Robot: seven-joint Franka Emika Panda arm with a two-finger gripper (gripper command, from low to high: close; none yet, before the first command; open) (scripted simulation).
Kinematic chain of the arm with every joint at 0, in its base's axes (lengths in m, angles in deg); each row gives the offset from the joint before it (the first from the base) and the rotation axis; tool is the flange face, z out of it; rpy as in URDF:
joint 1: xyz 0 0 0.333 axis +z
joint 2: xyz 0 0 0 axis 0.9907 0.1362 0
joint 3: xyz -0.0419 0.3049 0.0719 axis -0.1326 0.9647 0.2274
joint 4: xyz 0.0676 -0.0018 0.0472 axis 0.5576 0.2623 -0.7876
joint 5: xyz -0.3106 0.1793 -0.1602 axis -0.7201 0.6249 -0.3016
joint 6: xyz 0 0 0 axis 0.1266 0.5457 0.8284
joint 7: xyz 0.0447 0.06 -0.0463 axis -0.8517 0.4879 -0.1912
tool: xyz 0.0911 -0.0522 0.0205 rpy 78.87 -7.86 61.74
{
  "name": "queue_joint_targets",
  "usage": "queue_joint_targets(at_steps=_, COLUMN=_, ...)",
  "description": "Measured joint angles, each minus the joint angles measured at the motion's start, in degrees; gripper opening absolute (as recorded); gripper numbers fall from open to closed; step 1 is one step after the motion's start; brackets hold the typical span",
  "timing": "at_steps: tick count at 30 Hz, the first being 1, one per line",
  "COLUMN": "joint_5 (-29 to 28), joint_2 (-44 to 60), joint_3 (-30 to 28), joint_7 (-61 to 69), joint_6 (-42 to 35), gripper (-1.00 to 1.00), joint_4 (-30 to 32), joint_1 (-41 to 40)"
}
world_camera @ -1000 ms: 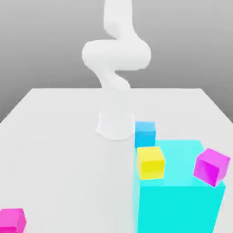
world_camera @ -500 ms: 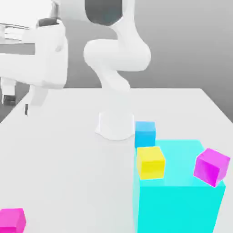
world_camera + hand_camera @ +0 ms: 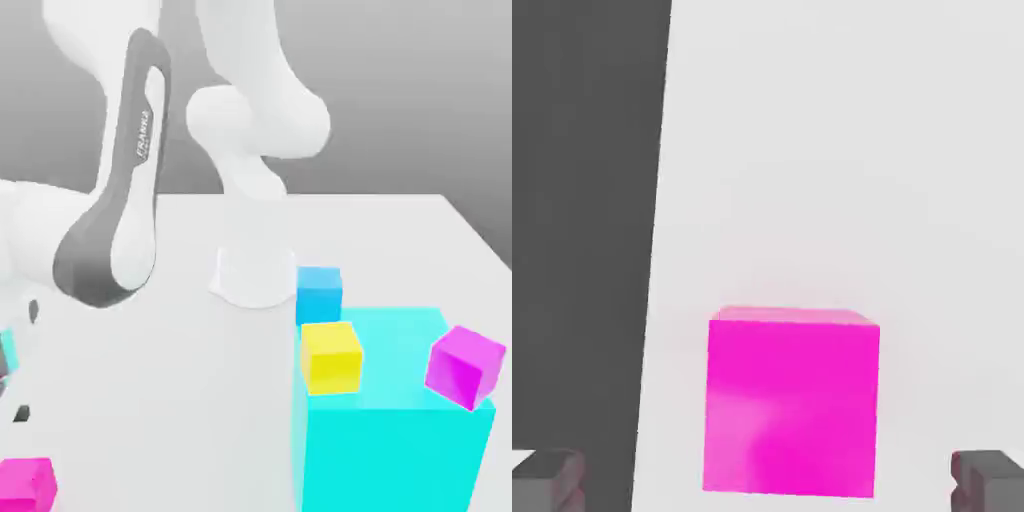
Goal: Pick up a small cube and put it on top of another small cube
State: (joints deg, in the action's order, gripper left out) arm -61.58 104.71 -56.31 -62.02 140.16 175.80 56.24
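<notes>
The small hot-pink cube (image 3: pixel 26 484) lies on the white table at the near corner on the exterior view's left. In the hand view the same cube (image 3: pixel 792 405) fills the space between my two grey fingertips (image 3: pixel 547 478), which stand wide apart on either side without touching it. My gripper (image 3: pixel 768 482) is open and hangs just above the cube. In the exterior view the hand is mostly cut off at the left border. A yellow cube (image 3: pixel 331 356) of similar size sits at the corner of a large cyan block (image 3: pixel 400 440).
A violet-magenta cube (image 3: pixel 465 366) sits tilted at the cyan block's right side. A small blue cube (image 3: pixel 319 292) stands beside the arm's base (image 3: pixel 255 276). The grey-banded forearm (image 3: pixel 120 200) slants over the table's left half. The table edge (image 3: pixel 660 250) runs close to the pink cube.
The arm has swung down from overhead to the exterior view's left, bringing the hand low over the hot-pink cube. None of the cubes has moved.
</notes>
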Motion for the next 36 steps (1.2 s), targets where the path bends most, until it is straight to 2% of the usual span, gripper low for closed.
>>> queue_joint_targets(at_steps=1, joint_5=0.2, joint_2=2.1, joint_3=0.1, joint_7=0.0, joint_6=1.6, gripper=0.00, joint_4=-0.4, joint_1=-0.1)
queue_joint_targets(at_steps=2, joint_5=0.3, joint_2=3.4, joint_3=0.2, joint_7=0.1, joint_6=2.6, gripper=-1.00, joint_4=-0.7, joint_1=-0.2)
queue_joint_targets(at_steps=10, joint_5=0.2, joint_2=1.9, joint_3=0.1, joint_7=0.0, joint_6=1.5, gripper=-1.00, joint_4=-0.4, joint_1=-0.1)
queue_joint_targets(at_steps=15, joint_5=-1.8, joint_2=-7.8, joint_3=0.1, joint_7=-0.4, joint_6=-5.8, gripper=-1.00, joint_4=2.0, joint_1=2.0)
queue_joint_targets(at_steps=23, joint_5=-5.2, joint_2=-24.1, joint_3=5.5, joint_7=1.9, joint_6=-17.2, gripper=-1.00, joint_4=7.2, joint_1=9.4)
queue_joint_targets(at_steps=29, joint_5=-3.5, joint_2=-36.4, joint_3=8.1, joint_7=6.7, joint_6=-25.5, gripper=-1.00, joint_4=11.1, joint_1=15.6)
queue_joint_targets(at_steps=36, joint_5=1.1, joint_2=-51.0, joint_3=11.2, joint_7=14.3, joint_6=-35.2, gripper=-1.00, joint_4=15.7, joint_1=22.9)
